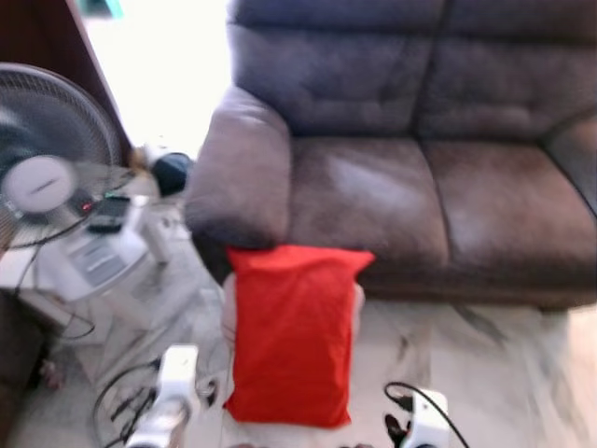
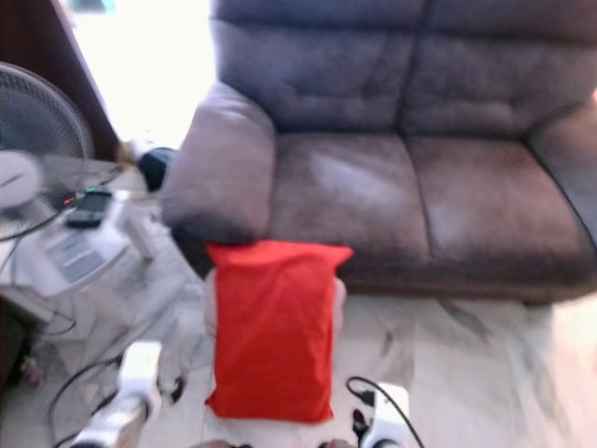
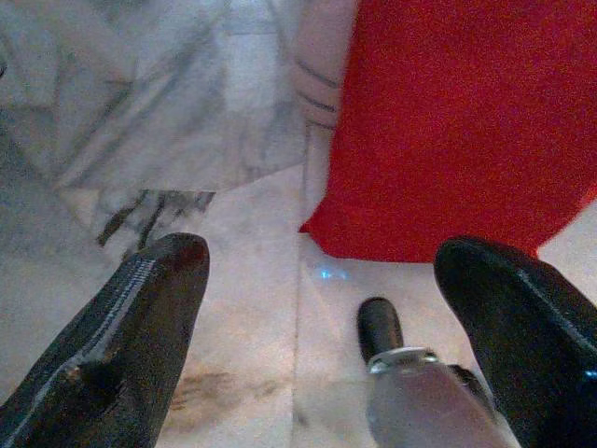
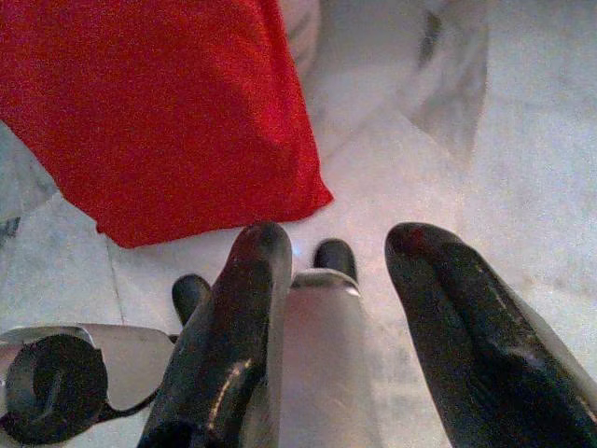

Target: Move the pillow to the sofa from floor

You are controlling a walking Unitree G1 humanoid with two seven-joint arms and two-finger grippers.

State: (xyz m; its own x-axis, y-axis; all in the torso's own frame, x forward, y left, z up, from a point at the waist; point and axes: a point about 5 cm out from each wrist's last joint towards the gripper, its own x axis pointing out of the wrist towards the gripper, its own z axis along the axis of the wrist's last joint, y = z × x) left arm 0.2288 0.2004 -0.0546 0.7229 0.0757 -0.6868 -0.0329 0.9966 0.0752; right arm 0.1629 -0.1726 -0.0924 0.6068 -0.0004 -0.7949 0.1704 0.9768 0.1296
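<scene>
My left gripper (image 3: 317,280) has its jaws spread wide, with nothing between them but marble floor (image 3: 233,261); the near corner of the red pillow (image 3: 466,121) lies just ahead of them and off toward the inner finger. My right gripper (image 4: 326,252) also has its jaws apart, less widely, and empty, the pillow's other near corner just beyond its fingertips. Both sit well above the floor on either side of the pillow's near end, not touching it.

From the head camera, the pillow stands propped on the floor, leaning against the sofa (image 1: 420,187) front just under the seat, beside the armrest. Something pale sits behind it; I can't tell what. To my left are a fan (image 1: 42,159) and a clutter of cables and boxes.

I judge I'm at the approach step: nothing is gripped yet. Next I'd bring both arms forward and inward to pinch the pillow's sides, then lift it up onto the seat cushion, keeping clear of the cables.
</scene>
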